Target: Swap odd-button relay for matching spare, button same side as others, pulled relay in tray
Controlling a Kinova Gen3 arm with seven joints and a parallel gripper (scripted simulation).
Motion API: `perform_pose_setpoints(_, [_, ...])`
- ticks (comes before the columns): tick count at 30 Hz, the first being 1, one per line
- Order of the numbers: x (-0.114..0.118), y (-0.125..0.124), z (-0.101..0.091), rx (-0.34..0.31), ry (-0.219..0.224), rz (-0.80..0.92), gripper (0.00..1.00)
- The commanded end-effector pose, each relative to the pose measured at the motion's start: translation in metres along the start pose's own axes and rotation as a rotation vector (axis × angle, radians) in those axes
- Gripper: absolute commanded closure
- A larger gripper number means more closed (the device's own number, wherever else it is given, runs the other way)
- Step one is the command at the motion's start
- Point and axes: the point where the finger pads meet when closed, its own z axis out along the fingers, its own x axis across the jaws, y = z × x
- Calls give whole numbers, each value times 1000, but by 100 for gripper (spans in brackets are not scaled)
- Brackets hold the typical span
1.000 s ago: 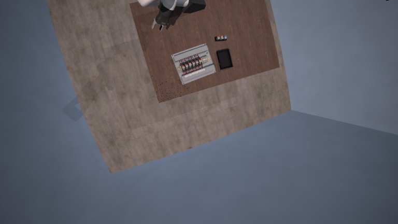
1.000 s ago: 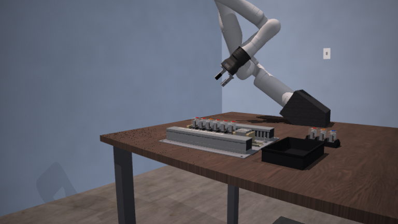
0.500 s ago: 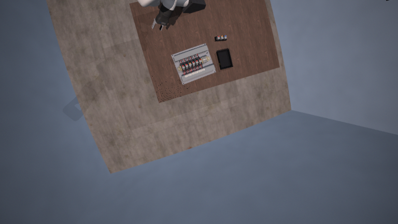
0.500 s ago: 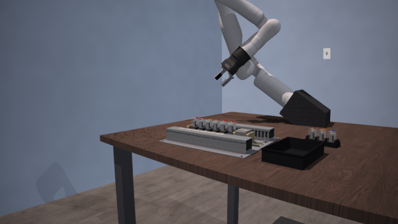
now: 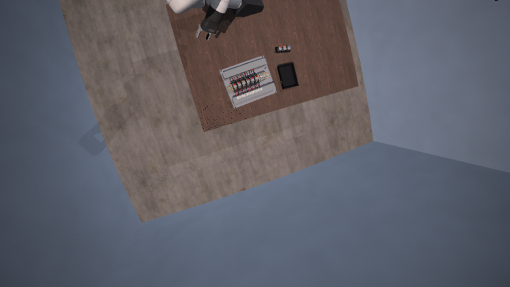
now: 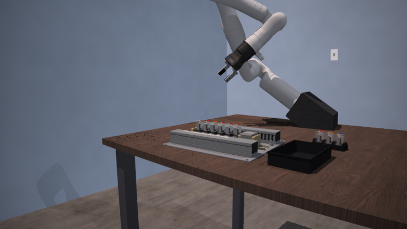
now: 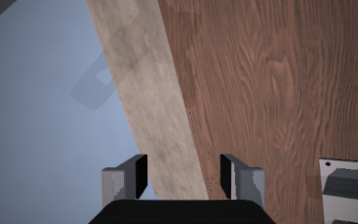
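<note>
A grey panel (image 6: 223, 142) on the wooden table carries a row of several clear relays (image 6: 218, 126). Most have red test buttons; one relay (image 6: 215, 126), third from the left, has an orange button. The panel also shows from above (image 5: 248, 82), and its corner shows in the wrist view (image 7: 340, 191). A black holder (image 6: 332, 143) right of the tray holds three spare relays with red (image 6: 320, 135), orange (image 6: 330, 137) and blue (image 6: 339, 138) buttons. The black tray (image 6: 300, 154) stands empty beside the panel. My gripper (image 6: 227, 75) (image 7: 184, 170) is open and empty, high above the table's far side.
The arm's black base (image 6: 312, 111) sits at the table's back. The table's left edge lies below my fingers, with floor beyond it (image 7: 149, 103).
</note>
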Motion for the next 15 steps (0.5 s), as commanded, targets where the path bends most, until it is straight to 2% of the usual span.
perform_pose_setpoints(1, [-1,13,-6,12,8,2,0])
perform_pose_setpoints(4, [-3,23,-11,12,8,2,0])
perform_pose_setpoints(7, [-3,22,-11,3,2,2,0])
perform_pose_setpoints(15, [-8,51,-23,8,5,2,0])
